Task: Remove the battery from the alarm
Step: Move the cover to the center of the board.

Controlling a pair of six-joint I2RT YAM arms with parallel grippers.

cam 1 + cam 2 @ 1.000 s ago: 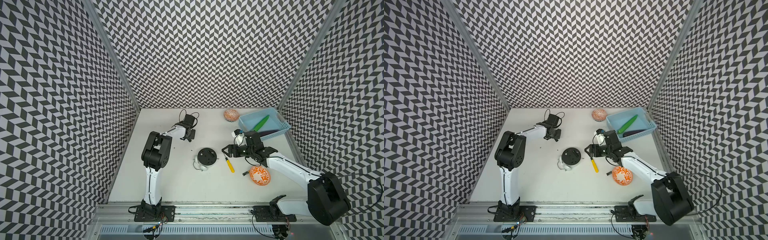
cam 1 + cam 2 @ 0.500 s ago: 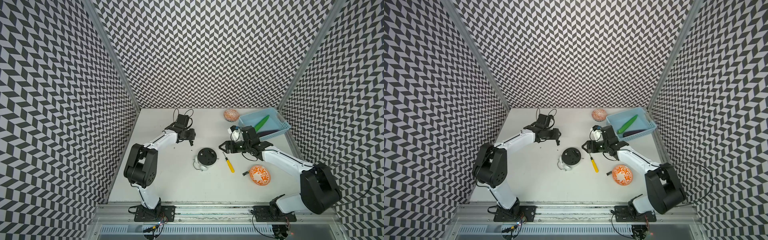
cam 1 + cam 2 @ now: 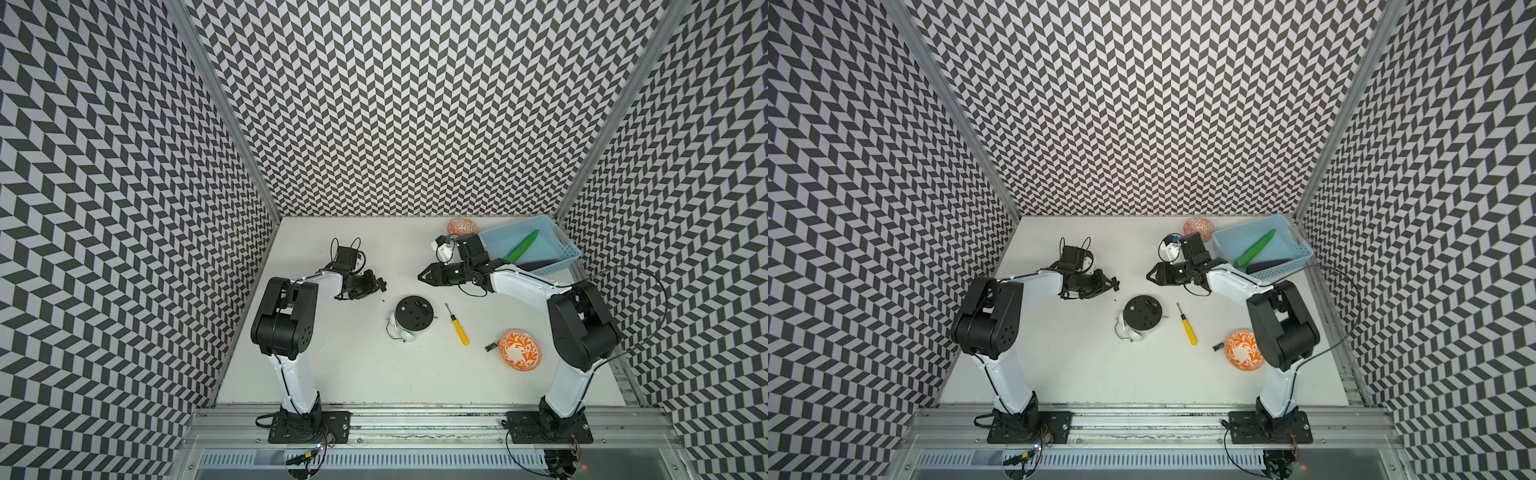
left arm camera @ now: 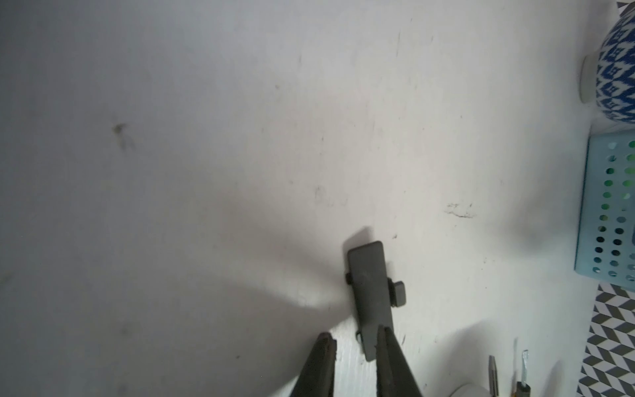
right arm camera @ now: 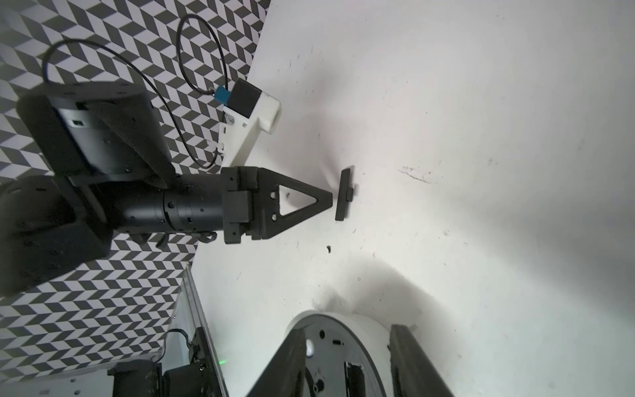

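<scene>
Plainly the battery (image 3: 491, 345) is out of the alarm (image 3: 413, 316). It lies on the white table (image 3: 353, 374), a small dark cylinder just beside the rim of the orange bowl (image 3: 519, 350) on the right arm's side, well apart from the alarm. The alarm rests near the middle of the table, dial down and black holed back up, with its white bells and wire handle showing on the side toward the arms' bases. Between alarm and battery lies the yellow-handled screwdriver (image 3: 458, 330), blade toward the back wall, touching neither. Beyond the alarm, the left gripper (image 3: 384, 284) reaches low over the table. In the left wrist view its fingers (image 4: 319, 361) stand a narrow gap apart with bare table showing between them. A small flat black cover (image 4: 371, 295) lies at their tips, partly hidden by one finger and not pinched by both. The right gripper (image 3: 420, 276) hangs opposite, pointing toward the left one, near the blue basket (image 3: 557, 249). In the right wrist view its jaws stand wide apart and hold nothing, and the alarm's back shows past them.
</scene>
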